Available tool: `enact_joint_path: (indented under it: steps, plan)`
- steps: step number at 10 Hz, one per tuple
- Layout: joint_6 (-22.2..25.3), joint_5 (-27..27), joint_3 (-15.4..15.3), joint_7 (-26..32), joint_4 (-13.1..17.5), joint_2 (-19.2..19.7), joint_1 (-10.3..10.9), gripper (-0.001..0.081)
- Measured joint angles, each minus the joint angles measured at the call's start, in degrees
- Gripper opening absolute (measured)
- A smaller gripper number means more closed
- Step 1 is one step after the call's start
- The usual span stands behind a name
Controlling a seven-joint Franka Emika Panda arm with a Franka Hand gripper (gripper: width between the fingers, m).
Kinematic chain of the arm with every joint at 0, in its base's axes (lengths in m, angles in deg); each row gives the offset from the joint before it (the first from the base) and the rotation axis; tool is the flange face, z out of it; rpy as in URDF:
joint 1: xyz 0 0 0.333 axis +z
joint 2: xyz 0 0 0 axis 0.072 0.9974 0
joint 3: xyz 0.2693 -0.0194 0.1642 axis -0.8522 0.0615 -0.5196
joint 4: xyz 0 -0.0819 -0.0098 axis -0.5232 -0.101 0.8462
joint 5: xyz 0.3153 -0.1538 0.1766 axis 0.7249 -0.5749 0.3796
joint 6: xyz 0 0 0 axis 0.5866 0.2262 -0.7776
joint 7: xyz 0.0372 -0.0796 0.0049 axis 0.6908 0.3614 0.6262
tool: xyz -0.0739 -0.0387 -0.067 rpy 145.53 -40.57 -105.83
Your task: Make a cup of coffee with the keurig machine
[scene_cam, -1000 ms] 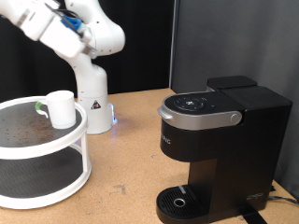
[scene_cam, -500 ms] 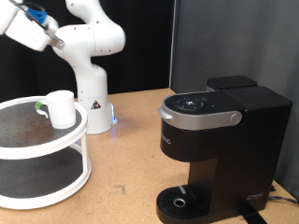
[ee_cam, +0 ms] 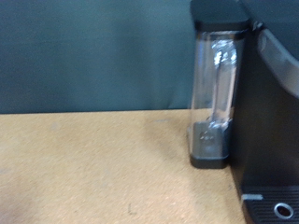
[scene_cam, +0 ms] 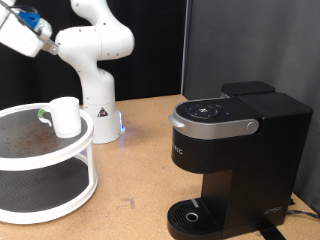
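While the white Franka arm (scene_cam: 85,45) reaches up toward the exterior view's top left corner, its gripper is visible there, but whether its fingers are spread or pressed together cannot be told. The white cup (scene_cam: 65,116) stands upright on the upper tier of a round two-tier white shelf (scene_cam: 60,160) at the exterior view's left, with its green-tinged handle at its side. The keurig machine (scene_cam: 235,160) sits on the wooden table (scene_cam: 135,180) at the exterior view's right, well apart from the cup, its grey-trimmed lid (scene_cam: 212,117) down and its round drip base (scene_cam: 191,214) bare. The arm's base (scene_cam: 100,120) stands between the shelf and the machine, toward the back of the table against a dark curtain. The wrist view looks across the tabletop at the machine's clear water reservoir (ee_cam: 217,89) and a corner of its black body (ee_cam: 271,121).
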Motion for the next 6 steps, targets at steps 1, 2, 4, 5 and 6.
enact_joint_path:
  steps: [1,2,4,5,6]
  plan:
    - [1.45,-0.76,1.35,1.0,0.29,-0.26,-0.76,0.0003]
    - [2.65,-0.87,2.96,1.97,0.86,-0.44,-1.3,0.0003]
    - [3.63,-0.88,5.44,3.42,2.05,-0.57,-1.66,0.0003]
    - [3.07,-1.18,5.97,3.85,1.99,-0.57,-1.72,0.0003]
    - [2.49,-2.04,6.2,3.94,1.61,-0.5,-1.72,0.0003]
